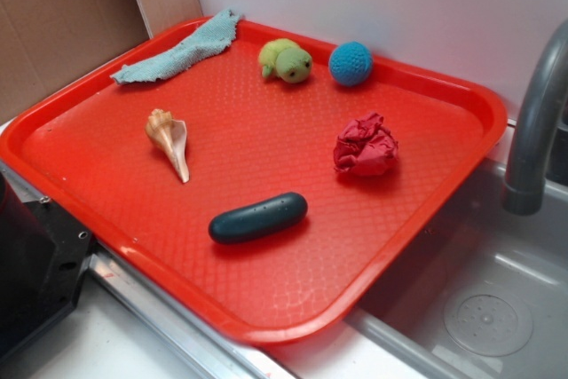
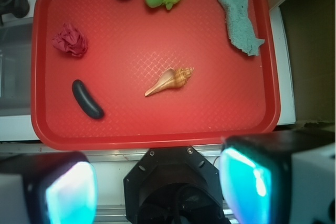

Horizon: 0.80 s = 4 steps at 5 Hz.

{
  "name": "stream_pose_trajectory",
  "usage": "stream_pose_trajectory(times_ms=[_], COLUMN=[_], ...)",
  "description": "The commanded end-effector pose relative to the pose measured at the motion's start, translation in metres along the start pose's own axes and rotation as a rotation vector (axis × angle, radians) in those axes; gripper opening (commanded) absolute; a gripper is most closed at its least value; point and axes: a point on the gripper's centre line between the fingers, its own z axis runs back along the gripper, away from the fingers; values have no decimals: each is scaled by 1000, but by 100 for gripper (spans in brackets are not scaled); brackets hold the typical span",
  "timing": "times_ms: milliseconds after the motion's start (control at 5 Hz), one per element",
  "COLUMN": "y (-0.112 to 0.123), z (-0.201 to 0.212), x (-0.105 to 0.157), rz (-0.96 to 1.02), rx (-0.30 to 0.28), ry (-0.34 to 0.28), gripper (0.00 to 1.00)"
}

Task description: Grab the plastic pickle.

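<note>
Here, step in hand: the reach has not begun; the gripper (image 2: 157, 187) hangs high above the near edge of the red tray (image 2: 157, 135), well apart from everything on it.
Fingers: two pads (image 2: 71, 192) show at the bottom of the wrist view, spread wide with nothing between them.
Pickle, place: the plastic pickle (image 1: 258, 217) lies flat on the tray's near part in the exterior view, alone, with the crumpled red cloth (image 1: 365, 146) beyond it to the right and the seashell (image 1: 169, 140) to its far left.
Pickle, look: dark teal-green, smooth, capsule-shaped with rounded ends and tiny dimples; roughly the seashell's length.
How to do it well: likely best to travel over the pickle, turn the wrist so the fingers straddle its short width across the middle, then lower until the pads flank it.
Risk: the slick round body may roll or squirt out if pinched near an end.
Not to confuse: green plush toy (image 1: 285, 60), blue crocheted ball (image 1: 351, 63), light teal rag (image 1: 178, 50) at the far side.
</note>
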Motion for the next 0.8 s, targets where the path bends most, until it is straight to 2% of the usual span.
stream_pose_trajectory(times_ms=[0,200,400,600], y=[0,-48,-101,-146], z=[0,-54,-75,-88], x=[0,19,19,14], rz=[0,-245,-418,-592], rx=[0,-46,-44,-74], ry=[0,33,23,28], gripper=[100,100,100,100])
